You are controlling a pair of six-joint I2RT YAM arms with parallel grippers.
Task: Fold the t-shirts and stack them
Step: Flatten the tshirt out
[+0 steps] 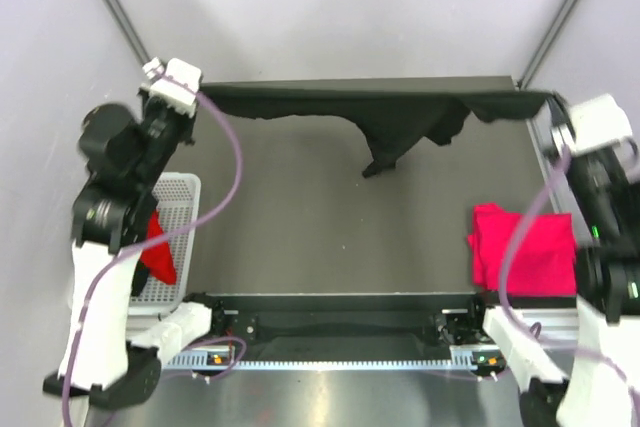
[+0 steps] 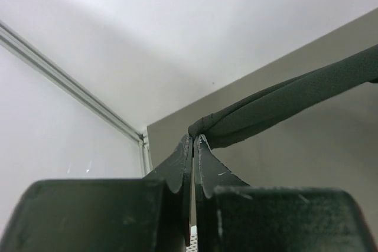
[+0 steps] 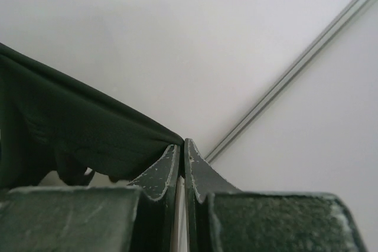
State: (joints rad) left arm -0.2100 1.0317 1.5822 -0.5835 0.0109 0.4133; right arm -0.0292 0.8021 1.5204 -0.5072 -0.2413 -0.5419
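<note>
Black cloth hung stretched between my two grippers across the upper part of the overhead view. It was the black t-shirt (image 1: 380, 112), held up as a taut band from the upper left to the upper right of the frame, along the far edge of the table (image 1: 300, 227). Just right of centre a loose part sagged down to a point; I could not tell whether that tip touched the table.

My left gripper (image 1: 198, 92) sat at the upper left end of the band. In the left wrist view its jaws were pressed tight together at mid-frame, pinching a bunched corner of the shirt, and the cloth ran off from them as a rolled strand toward the right edge. My right gripper (image 1: 552, 102) sat at the upper right end. In the right wrist view its jaws were likewise clamped on the shirt's edge, and the fabric draped away to the left of the frame.

At the right middle of the overhead view a pink t-shirt (image 1: 525, 247) lay folded on the table, well apart from the black one. At the left middle a red t-shirt (image 1: 160, 252) lay in the white wire basket (image 1: 182, 197), partly hidden by my left arm (image 1: 115, 187).
</note>
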